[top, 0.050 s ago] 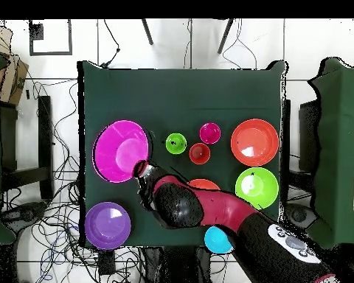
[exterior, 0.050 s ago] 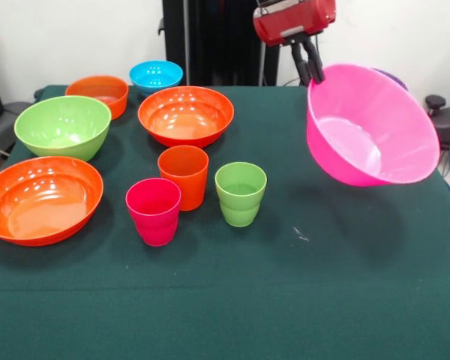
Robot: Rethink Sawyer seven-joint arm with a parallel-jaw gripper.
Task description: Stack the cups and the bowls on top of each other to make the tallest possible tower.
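Note:
My gripper [exterior, 0.050 s ago: 313, 73] is shut on the far rim of the large pink bowl [exterior, 0.050 s ago: 371, 131], which hangs tilted above the table's right side with its opening facing the camera. In the overhead view the gripper [top, 0.050 s ago: 141, 168] pinches the pink bowl [top, 0.050 s ago: 121, 151] at its edge. Three cups stand upright mid-table: orange [exterior, 0.050 s ago: 184, 174], magenta [exterior, 0.050 s ago: 154, 210] and light green [exterior, 0.050 s ago: 241, 193]. To the left sit a wide orange bowl [exterior, 0.050 s ago: 41, 199], a green bowl [exterior, 0.050 s ago: 63, 126], a small orange bowl [exterior, 0.050 s ago: 97, 94], a blue bowl [exterior, 0.050 s ago: 156, 75] and a second wide orange bowl [exterior, 0.050 s ago: 186, 115].
The purple bowl [top, 0.050 s ago: 108, 225] sits beside the arm, off the pink bowl's side; in the front view only its rim [exterior, 0.050 s ago: 395, 76] peeks out behind the pink bowl. The arm [top, 0.050 s ago: 209, 210] covers part of one orange bowl [top, 0.050 s ago: 203, 183]. A dark green cloth [exterior, 0.050 s ago: 285, 300] covers the table.

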